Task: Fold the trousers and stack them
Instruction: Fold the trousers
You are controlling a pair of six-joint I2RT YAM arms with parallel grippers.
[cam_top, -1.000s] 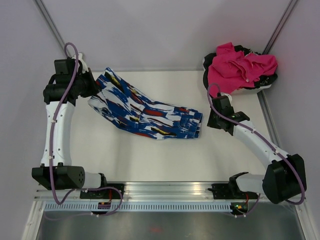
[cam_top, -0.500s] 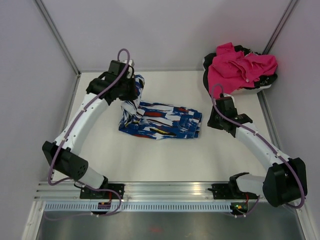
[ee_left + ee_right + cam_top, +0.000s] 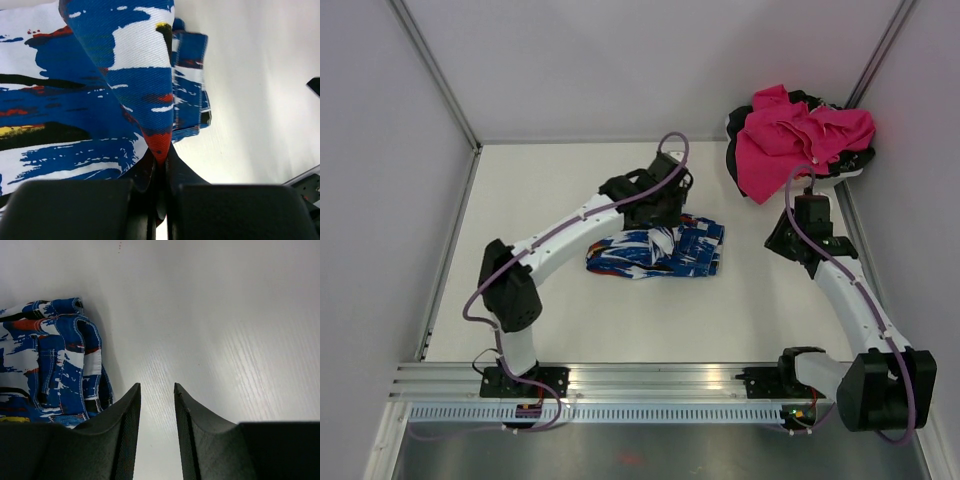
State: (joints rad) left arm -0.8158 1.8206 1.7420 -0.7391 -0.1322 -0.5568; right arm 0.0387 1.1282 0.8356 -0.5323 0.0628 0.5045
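Trousers [image 3: 655,250] lie in a small bundle near the middle of the surface [image 3: 550,190], seen from the top. The left arm reaches across, and the left gripper [image 3: 663,218] is right over the bundle. The right gripper [image 3: 784,242] is off to the side, near the trousers but not touching them. Pink clothes [image 3: 800,135] sit in a heap in the far right corner, well apart from the trousers.

From the left wrist, the left gripper [image 3: 161,165] is pinched tight on a corner of the trousers [image 3: 125,75]. That cloth hangs up from the gripper like a little tent. The rest lies flat under it, with one end by the bare surface [image 3: 250,75].

From the right wrist, the right gripper [image 3: 156,386] has a small gap between its jaws and holds nothing. It hangs over the bare surface [image 3: 225,315]. The folded end of the trousers [image 3: 55,360] lies just to its left.

I think the fold is the step in hand. The left gripper looks to be bringing one end of the trousers over the other end.

Next, I think the held corner should come down flat on top of the part below, with the edges lined up. Only then should the left gripper let go, or the cloth may flop back. The right gripper is free to press the fold flat. Stacking is not yet done.
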